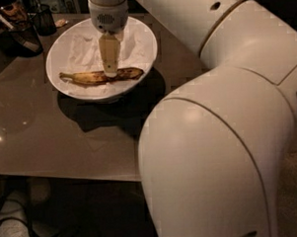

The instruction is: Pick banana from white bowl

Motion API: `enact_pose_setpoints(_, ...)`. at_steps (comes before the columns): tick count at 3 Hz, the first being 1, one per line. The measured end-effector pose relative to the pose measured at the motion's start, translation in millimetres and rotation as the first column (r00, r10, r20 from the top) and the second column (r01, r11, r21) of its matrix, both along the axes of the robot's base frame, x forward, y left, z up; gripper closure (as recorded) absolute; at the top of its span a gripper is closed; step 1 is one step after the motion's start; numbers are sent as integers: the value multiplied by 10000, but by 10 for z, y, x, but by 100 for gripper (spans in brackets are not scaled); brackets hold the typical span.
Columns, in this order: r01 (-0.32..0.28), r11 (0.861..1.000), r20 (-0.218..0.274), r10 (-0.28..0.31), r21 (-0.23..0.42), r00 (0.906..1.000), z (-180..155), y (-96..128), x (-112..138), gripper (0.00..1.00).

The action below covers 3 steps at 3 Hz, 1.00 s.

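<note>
The banana (pixel 90 77), yellow with heavy brown spotting, lies lengthwise across the front of the white bowl (pixel 148 46), stem end to the left. The bowl is lined with crumpled white paper (pixel 81 51) and stands at the back of the dark table (pixel 50 139). My gripper (pixel 110 71) points straight down into the bowl, and its tip reaches the middle of the banana, hiding a short stretch of it. The banana rests on the bowl's bottom.
Black mesh holders (pixel 24 37) stand at the table's back left, close to the bowl. My big white arm (pixel 213 137) fills the right side and hides the table there. Cables lie on the floor (pixel 39 229) below the table's front edge.
</note>
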<state>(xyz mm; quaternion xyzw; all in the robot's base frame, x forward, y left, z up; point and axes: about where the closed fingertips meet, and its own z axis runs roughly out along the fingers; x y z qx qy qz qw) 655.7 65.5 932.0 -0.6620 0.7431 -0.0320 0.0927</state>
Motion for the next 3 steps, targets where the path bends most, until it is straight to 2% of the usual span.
enact_pose_setpoints(3,-86,10000,-621,87,15,9980,-315,51,138,27)
